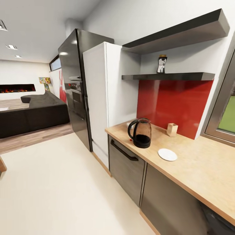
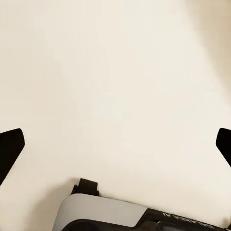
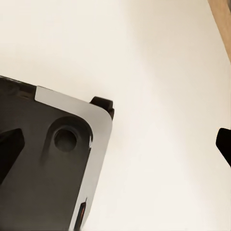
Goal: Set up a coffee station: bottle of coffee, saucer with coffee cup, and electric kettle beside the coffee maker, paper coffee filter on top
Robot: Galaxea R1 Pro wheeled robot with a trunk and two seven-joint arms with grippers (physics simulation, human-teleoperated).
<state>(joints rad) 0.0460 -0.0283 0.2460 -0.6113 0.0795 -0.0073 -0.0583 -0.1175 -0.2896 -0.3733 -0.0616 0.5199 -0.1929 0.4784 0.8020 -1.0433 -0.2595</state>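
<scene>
The electric kettle point(image 1: 142, 133), clear glass with a black handle and base, stands on the light-wood countertop point(image 1: 202, 169) near its left end. To its right lies the saucer point(image 1: 167, 154), flat and white. A bit of something white point(image 1: 129, 124) peeks out behind the kettle; I cannot tell what it is. The bottle of coffee point(image 1: 161, 64) stands on the lower dark shelf point(image 1: 182, 76). The coffee maker, the paper coffee filter and the coffee cup are out of view. My left gripper point(image 2: 115, 144) and right gripper point(image 3: 115, 147) both hang open over the cream floor, holding nothing.
A small beige block point(image 1: 172, 129) sits by the red backsplash point(image 1: 169, 104). A white tall cabinet point(image 1: 99, 98) and black fridge point(image 1: 73, 85) stand left of the counter. Grey cabinet fronts point(image 1: 125, 166) run below. A dark sofa point(image 1: 32, 114) lies far left. My base point(image 3: 48, 168) is under the right gripper.
</scene>
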